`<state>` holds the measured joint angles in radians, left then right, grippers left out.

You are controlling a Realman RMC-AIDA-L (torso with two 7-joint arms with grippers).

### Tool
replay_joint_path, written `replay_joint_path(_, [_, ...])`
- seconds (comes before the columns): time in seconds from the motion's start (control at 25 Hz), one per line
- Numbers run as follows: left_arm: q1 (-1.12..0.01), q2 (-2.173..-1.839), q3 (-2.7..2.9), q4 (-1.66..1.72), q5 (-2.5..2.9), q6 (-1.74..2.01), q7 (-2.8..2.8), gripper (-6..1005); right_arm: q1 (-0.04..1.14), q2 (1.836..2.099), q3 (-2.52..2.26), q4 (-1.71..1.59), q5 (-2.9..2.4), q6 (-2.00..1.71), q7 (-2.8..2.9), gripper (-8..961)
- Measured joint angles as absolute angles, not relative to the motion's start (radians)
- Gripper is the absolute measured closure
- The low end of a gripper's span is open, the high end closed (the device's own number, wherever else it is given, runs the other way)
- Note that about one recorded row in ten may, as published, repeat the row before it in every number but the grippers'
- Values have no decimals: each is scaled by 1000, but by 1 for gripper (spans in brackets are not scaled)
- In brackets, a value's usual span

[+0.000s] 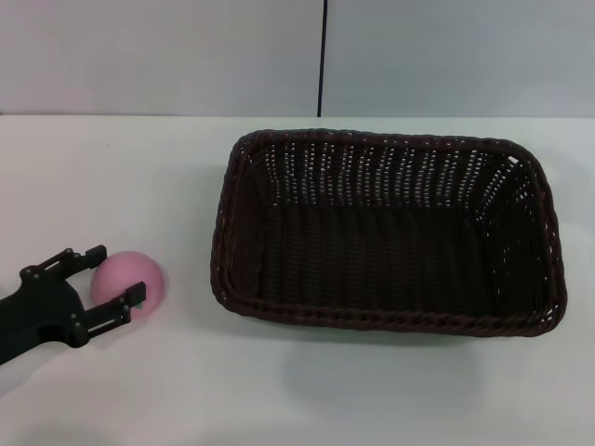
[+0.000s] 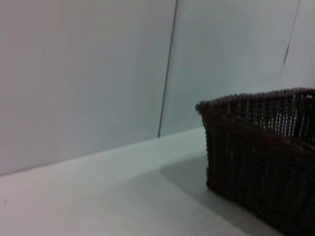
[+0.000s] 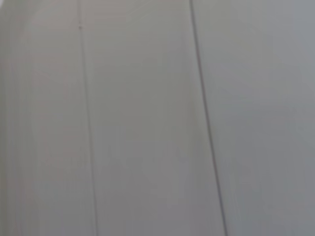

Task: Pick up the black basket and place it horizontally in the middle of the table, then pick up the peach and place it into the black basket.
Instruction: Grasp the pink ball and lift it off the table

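The black basket lies lengthwise across the middle-right of the white table, open side up and empty. Its far left corner also shows in the left wrist view. The pink peach sits on the table left of the basket. My left gripper is at the peach, low at the table's left, its two black fingers open with one on each side of the peach. The right gripper is out of view; its wrist view shows only a grey wall.
A grey wall with a dark vertical seam runs behind the table's far edge. Bare white tabletop lies between the peach and the basket and along the front edge.
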<state>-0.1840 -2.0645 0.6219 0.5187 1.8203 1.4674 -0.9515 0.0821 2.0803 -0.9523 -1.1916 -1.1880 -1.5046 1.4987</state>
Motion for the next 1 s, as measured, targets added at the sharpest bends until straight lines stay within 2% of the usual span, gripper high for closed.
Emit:
replay_joint_path(0.28, [-191, -2063, 631, 515, 1841, 1440, -952, 223, 93, 2081, -926, -975, -1101, -1539, 1335, 289])
replay_joint_path(0.4, [-190, -2064, 631, 515, 1842, 1438, -949, 347, 101, 2080, -925, -818, -970, -1563, 1205, 289])
replay_joint_path(0.64, [-191, -2064, 622, 506, 1837, 1443, -949, 480, 152, 2080, -925, -413, -670, -1637, 875, 289])
replay_joint_path(0.76, [-194, -2064, 620, 506, 1836, 1443, -949, 546, 169, 2081, -925, -324, -611, -1654, 808, 289])
replay_joint_path(1.0, [-208, -2066, 617, 505, 1828, 1455, -958, 597, 233, 2080, -918, -131, -557, -1652, 657, 289])
